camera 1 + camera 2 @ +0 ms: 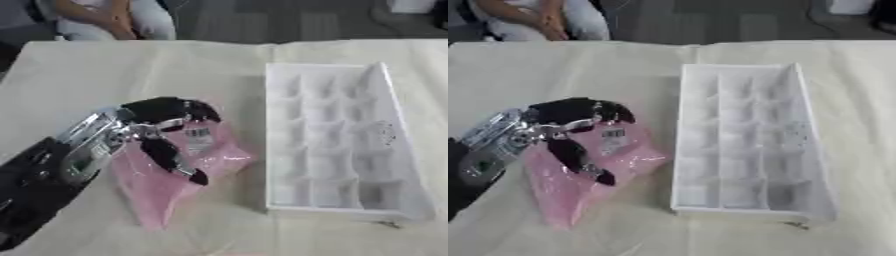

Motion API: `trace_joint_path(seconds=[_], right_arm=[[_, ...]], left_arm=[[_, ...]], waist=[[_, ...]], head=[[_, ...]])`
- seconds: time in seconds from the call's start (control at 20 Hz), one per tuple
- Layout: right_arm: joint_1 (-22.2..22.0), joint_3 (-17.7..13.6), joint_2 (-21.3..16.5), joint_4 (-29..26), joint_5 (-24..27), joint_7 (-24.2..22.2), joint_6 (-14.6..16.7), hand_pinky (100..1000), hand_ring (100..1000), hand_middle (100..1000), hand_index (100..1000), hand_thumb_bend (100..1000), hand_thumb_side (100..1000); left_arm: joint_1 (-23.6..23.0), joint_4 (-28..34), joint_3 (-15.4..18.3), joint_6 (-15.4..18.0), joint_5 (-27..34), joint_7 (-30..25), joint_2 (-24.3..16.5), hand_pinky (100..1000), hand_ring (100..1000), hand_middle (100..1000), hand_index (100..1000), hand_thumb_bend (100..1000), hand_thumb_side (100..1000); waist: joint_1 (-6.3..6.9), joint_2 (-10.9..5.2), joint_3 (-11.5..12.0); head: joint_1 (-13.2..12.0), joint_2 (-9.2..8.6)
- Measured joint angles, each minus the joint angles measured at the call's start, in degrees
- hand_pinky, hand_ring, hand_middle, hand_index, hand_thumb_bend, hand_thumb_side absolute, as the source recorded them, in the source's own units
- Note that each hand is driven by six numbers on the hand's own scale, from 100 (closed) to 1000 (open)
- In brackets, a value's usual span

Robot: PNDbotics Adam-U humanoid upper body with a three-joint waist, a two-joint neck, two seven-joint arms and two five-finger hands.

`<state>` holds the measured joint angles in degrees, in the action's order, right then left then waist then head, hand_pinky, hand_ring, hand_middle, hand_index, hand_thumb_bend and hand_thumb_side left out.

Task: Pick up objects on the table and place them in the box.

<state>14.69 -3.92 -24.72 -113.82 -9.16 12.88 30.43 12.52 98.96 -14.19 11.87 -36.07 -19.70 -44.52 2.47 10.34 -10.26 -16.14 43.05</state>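
Pink bag (188, 172), glossy plastic with a small white label near its top, lies on the table directly under the left hand (162, 132), its lower corner trailing out below and past the hand toward the near edge. It's the only loose item I can see, and it's not in the box yet, so by my read the task is at the grasp stage: nothing delivered that the views show, pick and transfer both left. The white box (395, 150) sits just off the hand's right, close beside the bag's right edge; whether bag and box wall actually touch, I can't tell. Box is divided into compartments and they all look white, no pink or other item visible inside. Left hand: fingers (179, 107) arched over the bag's top end, thumb (175, 162) coming down across its middle, tips on or right at the plastic. Fingers are curled round the bag's upper part, so I'd call it a closing grasp on the bag rather than a flat press, but the bag looks to rest on the cloth-covered table (105, 70), not lifted. Right hand doesn't show in either view. Next move would be a short carry to the hand's right, over the box's near wall; thin floppy plastic may sag or slip.
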Motion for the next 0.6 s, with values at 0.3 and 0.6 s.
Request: trace_joint_path(seconds=[0.3, 0.6], right_arm=[[0.5, 0.0, 0.0, 0.0, 0.0, -0.1, 0.1, 100, 104, 100, 463, 371, 1000], [0.7, 0.0, 0.0, 0.0, 0.0, -0.1, 0.1, 100, 104, 100, 464, 371, 1000]], left_arm=[[-1.5, -0.7, -0.3, 0.3, -0.4, 0.1, -1.7, 720, 804, 870, 942, 814, 853], [-2.3, -1.0, -0.4, 0.8, -0.9, 0.6, -3.3, 716, 789, 859, 934, 796, 856]], waist=[[0.0, 0.16, -0.4], [-0.01, 0.34, -0.4]], head=[[0.0, 0.0], [0.0, 0.01]])
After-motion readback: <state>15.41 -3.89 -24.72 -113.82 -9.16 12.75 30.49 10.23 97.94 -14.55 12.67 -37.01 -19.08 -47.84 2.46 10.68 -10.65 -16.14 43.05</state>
